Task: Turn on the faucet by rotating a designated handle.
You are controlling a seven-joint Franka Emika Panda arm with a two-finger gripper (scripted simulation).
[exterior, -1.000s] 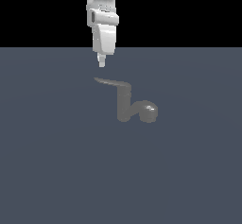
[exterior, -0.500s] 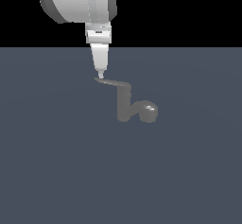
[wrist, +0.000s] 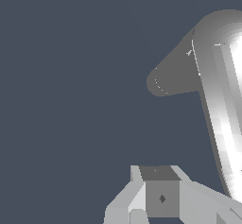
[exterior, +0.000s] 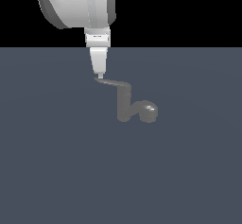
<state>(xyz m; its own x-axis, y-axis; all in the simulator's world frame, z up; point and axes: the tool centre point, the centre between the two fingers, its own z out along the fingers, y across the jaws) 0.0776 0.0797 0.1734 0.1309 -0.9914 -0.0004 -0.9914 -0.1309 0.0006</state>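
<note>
A grey faucet (exterior: 126, 106) is seen mid-worktop (exterior: 56, 171). Its thin, stiff handle (exterior: 112, 82) is met at the far tip by the end effector (exterior: 99, 76), apparently closed. Pushing there should give most leverage.

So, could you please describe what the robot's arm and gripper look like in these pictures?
The arm is a bulky, glossy white shell with rounded edges and a darker grey side section. Below it sits a short white collar with a small dark marking, then the gripper, a white body narrowing to a slim light-grey tip. The wrist view shows blocky light-grey parts with one darker square face. No cables show.
</note>
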